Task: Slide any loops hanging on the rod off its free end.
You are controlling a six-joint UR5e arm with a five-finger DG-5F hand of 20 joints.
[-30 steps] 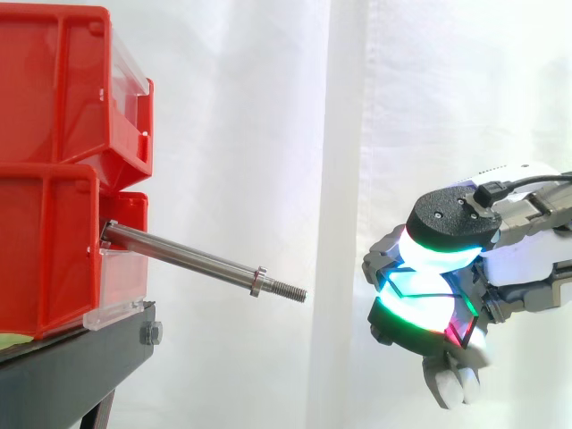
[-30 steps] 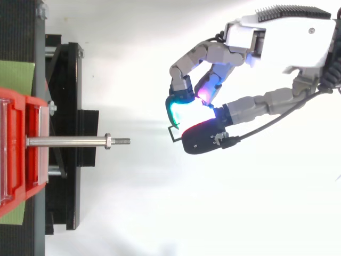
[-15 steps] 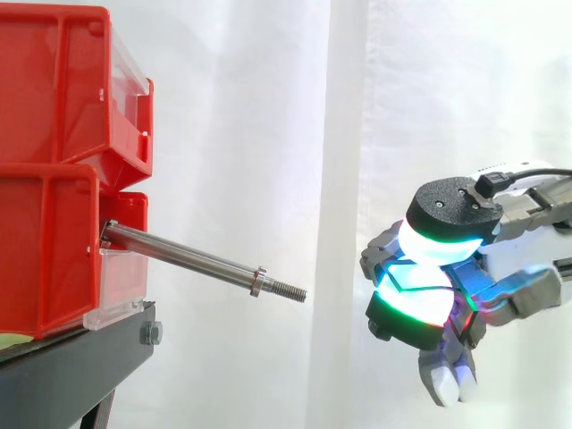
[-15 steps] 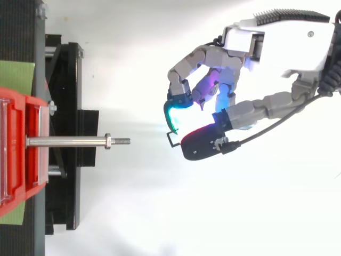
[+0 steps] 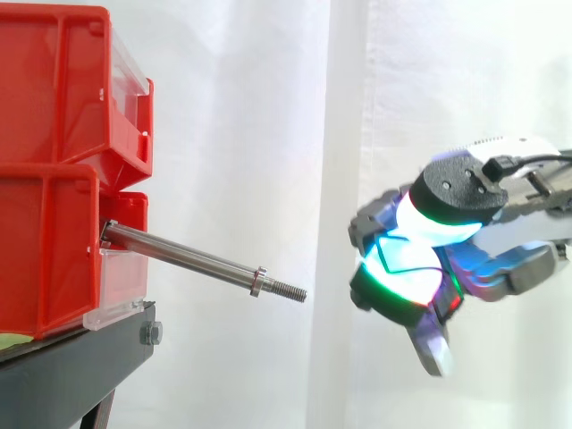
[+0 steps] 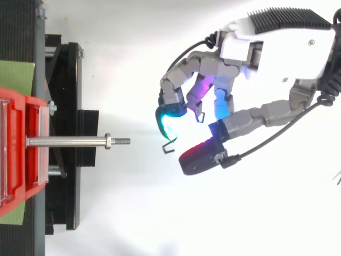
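Fingers point(image 6: 173, 90): curled on the hand point(image 6: 277, 48), glowing pads drawn close, pinching a thin dark loop point(image 6: 168, 148) against the thumb.
Loop: at the fingertips, held in the air, apart from the rod.
Rod point(image 5: 192, 256): beyond the fingertips, with its threaded free end pointing at them.
Red bins point(image 5: 54, 170): at the rod's far end, stacked on the black stand point(image 5: 80, 357).

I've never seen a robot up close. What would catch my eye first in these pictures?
First the robot hand on the right, its thick fingertip pads glowing cyan, white and red as they pinch a small black loop. Next, the stacked red bins on the left. A bare steel rod juts from them toward the hand, its threaded end free.
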